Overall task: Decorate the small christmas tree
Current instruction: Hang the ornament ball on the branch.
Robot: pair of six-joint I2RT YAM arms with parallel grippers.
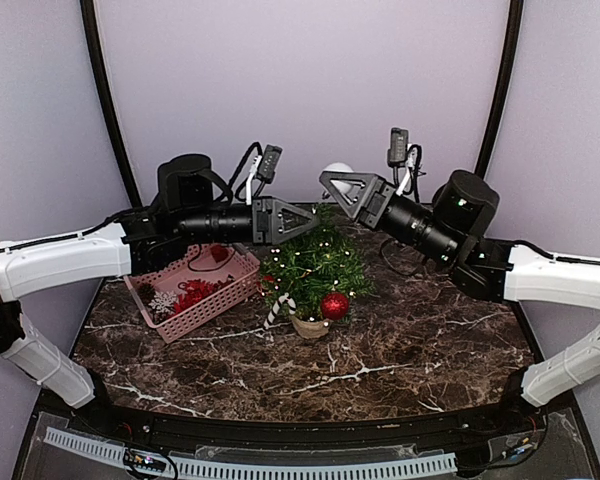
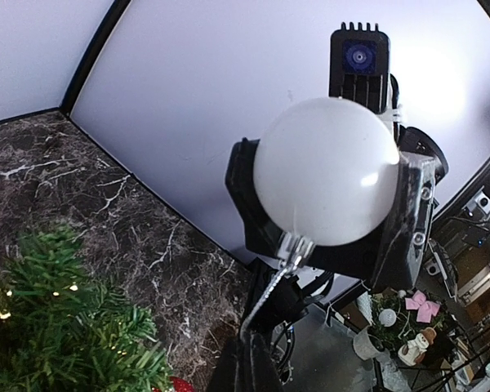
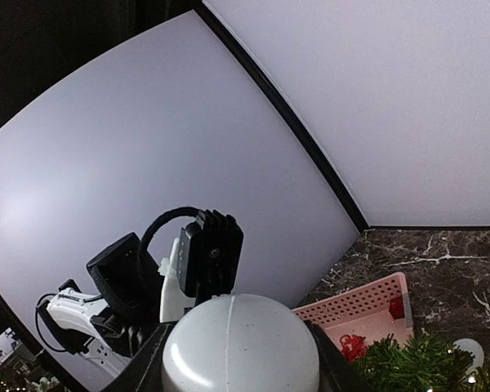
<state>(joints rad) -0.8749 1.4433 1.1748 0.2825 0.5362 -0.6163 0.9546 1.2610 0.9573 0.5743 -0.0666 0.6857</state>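
Observation:
The small christmas tree (image 1: 315,262) stands mid-table in a tan pot (image 1: 309,325), with a red bauble (image 1: 334,305) and a candy cane (image 1: 278,310) on its lower branches. My right gripper (image 1: 332,183) hovers above the treetop, shut on a white ball ornament (image 3: 241,347) whose silver cap (image 2: 296,245) points down in the left wrist view. A thin silver hanging string (image 2: 265,294) runs from that cap into my left gripper (image 2: 251,341), which is shut on it. My left gripper (image 1: 310,222) sits just left of and below the right one.
A pink basket (image 1: 238,283) holding red ornaments and a white snowflake (image 1: 163,300) sits left of the tree. Green branches with small lights (image 2: 57,335) fill the lower left of the left wrist view. White walls close in the dark marble table (image 1: 400,340).

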